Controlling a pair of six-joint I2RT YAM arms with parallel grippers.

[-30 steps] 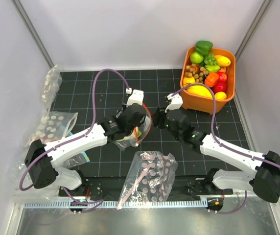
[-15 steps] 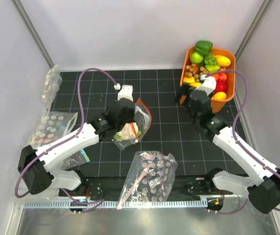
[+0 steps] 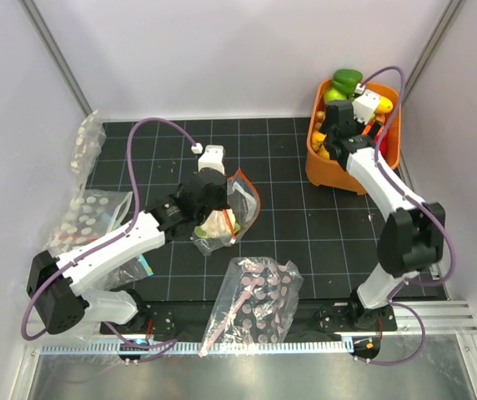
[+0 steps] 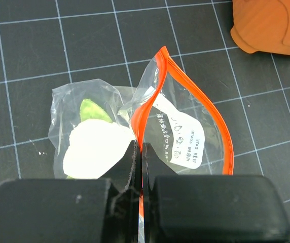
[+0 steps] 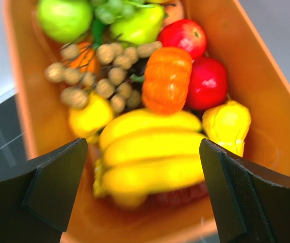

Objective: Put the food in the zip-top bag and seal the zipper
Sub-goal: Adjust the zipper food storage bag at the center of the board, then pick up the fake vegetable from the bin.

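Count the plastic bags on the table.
4: the zip-top bag pinched by the left gripper mid-table; a pink-dotted bag at the near edge; a white-dotted bag at the left; a second white-dotted bag in the far-left corner. Arms may hide others.

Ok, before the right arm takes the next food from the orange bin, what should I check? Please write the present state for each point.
1. Left claw shut on the zipper: ok.
2. Zip-top bag mouth standing open: ok.
3. Cauliflower inside the bag: ok.
4. Right claw open over the bin: ok.
5. Orange round piece centred under the right claw: not ok; bananas lie there.
6. Orange round piece free of its neighbours: cannot tell; the picture is blurred.
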